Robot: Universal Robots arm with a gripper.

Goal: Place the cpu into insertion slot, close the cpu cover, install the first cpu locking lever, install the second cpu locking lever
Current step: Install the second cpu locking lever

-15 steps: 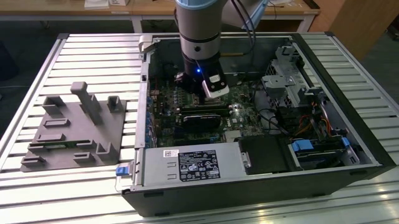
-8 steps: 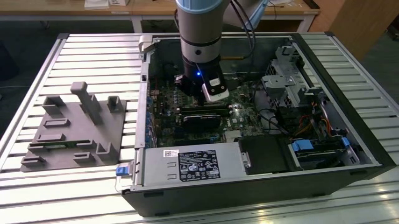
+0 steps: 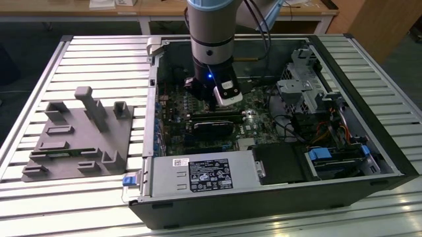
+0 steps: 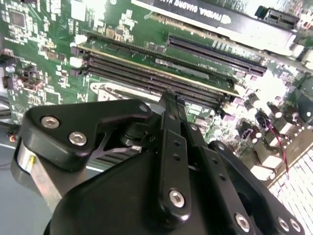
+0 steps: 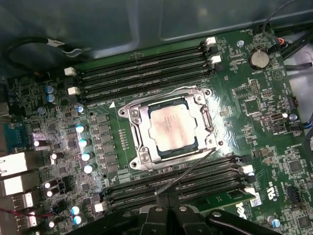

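The cpu (image 5: 170, 128) is seated in the insertion slot (image 5: 142, 131) near the middle of the first wrist view, its dull silver top lying flat and level inside the socket. The cpu cover (image 5: 204, 122), the thin metal frame with a square window, appears to lie down around the chip, so I judge that the first two steps are done. A thin wire lever (image 5: 188, 169) runs from the lower right corner of the socket down toward the lower middle of the frame, across the black memory slots (image 5: 171, 183); it looks free and not tucked under its hook, so I judge at least one locking lever is not yet installed. About the other lever I cannot tell, since it is hard to make out along the socket edge. The gripper (image 5: 167, 211) shows at the lower edge of the first wrist view, just below the end of that wire lever. In the second wrist view its dark finger links fill the lower half of the frame and the fingers (image 4: 171, 105) seem to come together at a narrow tip with nothing between them, so I judge it closed and empty. In the exterior view the arm (image 3: 211, 49) stands over the green board (image 3: 178, 123) inside the open computer case (image 3: 343, 64), which sits on the slatted tabletop (image 3: 79, 54).
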